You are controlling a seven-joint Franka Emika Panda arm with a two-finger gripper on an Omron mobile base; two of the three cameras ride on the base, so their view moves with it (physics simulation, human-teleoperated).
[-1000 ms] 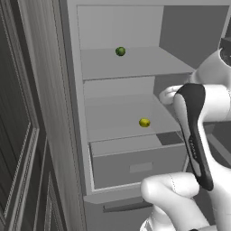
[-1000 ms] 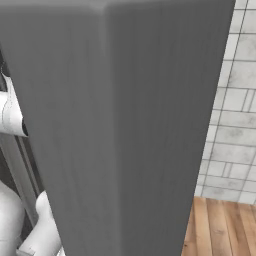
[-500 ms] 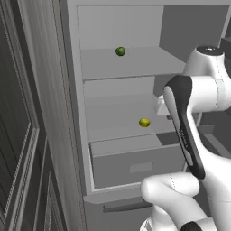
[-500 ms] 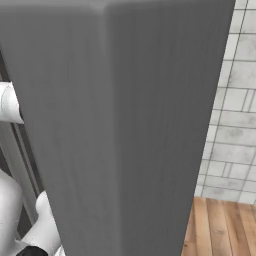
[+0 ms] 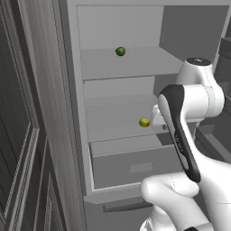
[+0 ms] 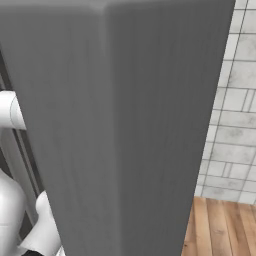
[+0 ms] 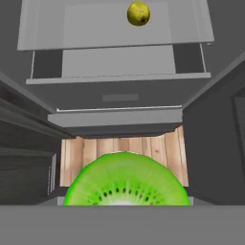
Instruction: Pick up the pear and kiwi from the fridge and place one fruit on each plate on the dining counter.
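The kiwi sits right in front of the hand camera, its lime-green cut face huge, and my gripper is shut on it; the fruit hides my fingertips. In the left base view the hand is mostly behind my forearm, just right of the pear. That small yellow-green pear rests on the middle shelf of the open fridge, above the grey drawer. The plates and the dining counter are out of view.
A dark green ball lies on the upper shelf. The fridge's grey wall stands close in the right base view, beside a tiled wall and wooden floor. A dark panelled door stands to the left.
My arm has swung leftwards and slightly down, bringing the elbow and upper link further into the left base view. The pear and the green ball have stayed put.
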